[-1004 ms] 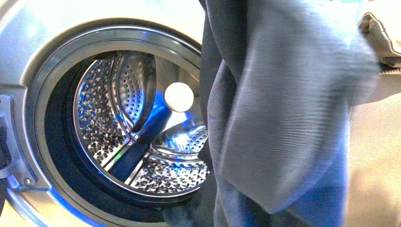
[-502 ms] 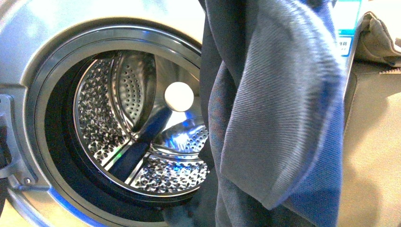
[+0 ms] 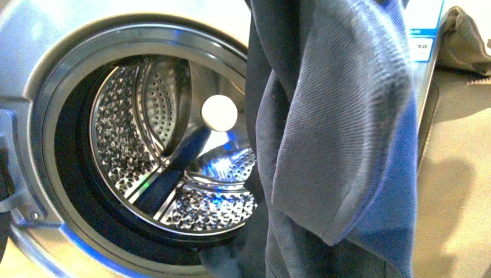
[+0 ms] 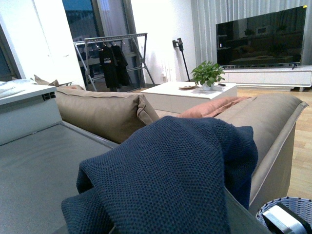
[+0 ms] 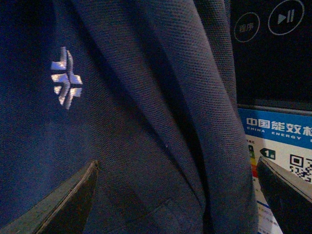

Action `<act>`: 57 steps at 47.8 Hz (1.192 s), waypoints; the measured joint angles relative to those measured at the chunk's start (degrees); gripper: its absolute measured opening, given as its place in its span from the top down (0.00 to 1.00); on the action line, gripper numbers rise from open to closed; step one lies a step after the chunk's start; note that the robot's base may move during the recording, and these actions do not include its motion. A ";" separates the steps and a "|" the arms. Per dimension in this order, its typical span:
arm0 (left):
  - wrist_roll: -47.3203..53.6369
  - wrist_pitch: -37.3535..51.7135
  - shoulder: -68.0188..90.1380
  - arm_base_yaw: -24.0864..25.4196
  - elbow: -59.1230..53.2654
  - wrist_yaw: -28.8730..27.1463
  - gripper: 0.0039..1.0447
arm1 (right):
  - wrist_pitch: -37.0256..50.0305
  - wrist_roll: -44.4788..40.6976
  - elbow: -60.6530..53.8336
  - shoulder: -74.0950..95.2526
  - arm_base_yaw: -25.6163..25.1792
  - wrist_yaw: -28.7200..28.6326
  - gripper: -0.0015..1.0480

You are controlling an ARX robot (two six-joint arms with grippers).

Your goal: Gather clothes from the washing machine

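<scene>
While knit navy clothes [image 3: 341, 145] hang beside perforated steel drum [image 3: 121, 133] | right gripper [image 5: 176, 165] apart | left gripper unseen

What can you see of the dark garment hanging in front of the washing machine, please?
The garment is dark navy, finely knitted fabric with a small silver emblem stitched on. It hangs in loose vertical folds from above the frame, outside the washing machine, covering the right side of its open porthole. What holds it is unseen.
</scene>
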 joint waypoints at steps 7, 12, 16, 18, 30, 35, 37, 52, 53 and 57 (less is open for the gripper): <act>0.00 0.00 0.00 -0.02 0.00 0.02 0.90 | 1.03 0.07 2.01 2.36 -0.07 -1.11 0.07; 0.00 0.00 0.00 -0.02 0.00 0.02 0.90 | 1.88 1.01 3.41 4.00 -0.13 -2.05 0.07; 0.00 0.00 0.00 -0.02 0.00 0.02 0.90 | 2.86 2.49 4.28 5.22 -0.13 -3.15 0.07; 0.00 0.00 0.00 -0.02 0.00 0.00 0.90 | 3.28 3.30 4.48 5.64 -0.07 -3.89 0.07; 0.00 0.00 0.00 0.00 0.00 0.00 0.90 | 8.59 8.11 4.57 8.15 1.18 -9.33 0.07; 0.00 0.00 0.00 0.00 0.00 0.00 0.90 | 11.45 10.62 4.57 9.05 1.49 -10.71 0.07; 0.02 0.00 0.00 -0.02 0.00 0.02 0.90 | 12.31 11.39 4.57 9.38 1.57 -10.99 0.07; 0.00 0.00 0.00 0.00 0.00 0.00 0.90 | 22.16 21.88 2.73 10.38 4.79 -11.30 0.07; 0.00 0.00 0.00 0.00 0.00 0.00 0.90 | 22.47 22.25 2.58 10.29 5.22 -11.28 0.07; 0.00 0.00 0.00 0.00 0.00 0.00 0.90 | 22.67 23.47 2.32 9.64 7.13 -10.80 0.07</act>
